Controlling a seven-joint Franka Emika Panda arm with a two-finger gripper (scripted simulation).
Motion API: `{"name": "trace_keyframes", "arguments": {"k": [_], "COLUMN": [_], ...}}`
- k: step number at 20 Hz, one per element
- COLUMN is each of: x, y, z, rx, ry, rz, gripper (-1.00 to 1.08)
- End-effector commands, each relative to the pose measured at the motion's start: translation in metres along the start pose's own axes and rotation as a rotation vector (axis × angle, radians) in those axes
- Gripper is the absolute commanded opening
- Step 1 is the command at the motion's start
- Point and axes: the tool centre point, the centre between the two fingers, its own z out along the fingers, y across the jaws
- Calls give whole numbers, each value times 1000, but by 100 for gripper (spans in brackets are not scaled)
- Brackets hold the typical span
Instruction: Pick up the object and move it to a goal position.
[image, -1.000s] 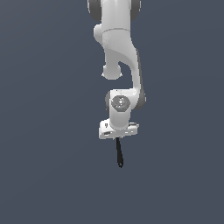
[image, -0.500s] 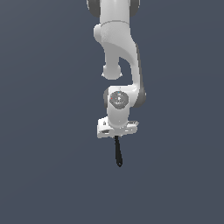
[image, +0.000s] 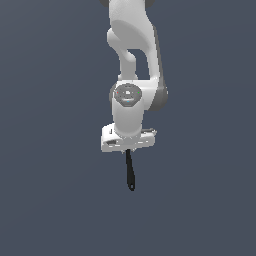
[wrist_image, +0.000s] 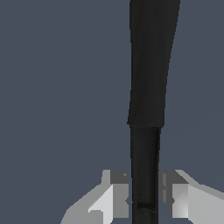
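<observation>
Plain, flat, dark slate-blue backdrop (image: 50, 125) across the whole exterior view, unbroken from edge to edge. Same slate-blue backdrop filling the wrist view (wrist_image: 57, 87) wherever open space shows. No seam between wall and floor to be made out; impossible to tell whether surface or empty space. Even, soft lighting, a touch paler toward the exterior view's lower right. Faint diagonal change of tone in the wrist view (wrist_image: 192, 120), too weak to identify.

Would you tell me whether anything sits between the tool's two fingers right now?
Yes: the wrist view shows the slim black utensil between the tool's fingers, both pressed against its narrow end.
</observation>
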Motion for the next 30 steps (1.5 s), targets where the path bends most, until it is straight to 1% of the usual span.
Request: {"name": "trace_keyframes", "arguments": {"k": [1,10,16,23,30], "x": [5,21,32,42,49], "y": [9,40,57,73,84], "z": [-28,-124,-178,-225,-260], "rx": [0,0,0,0,0], "ry": [2,2,2,2,2], "rz": [0,0,-1,-1,-1], "gripper": [-100,-100,-100,-100,-100]}}
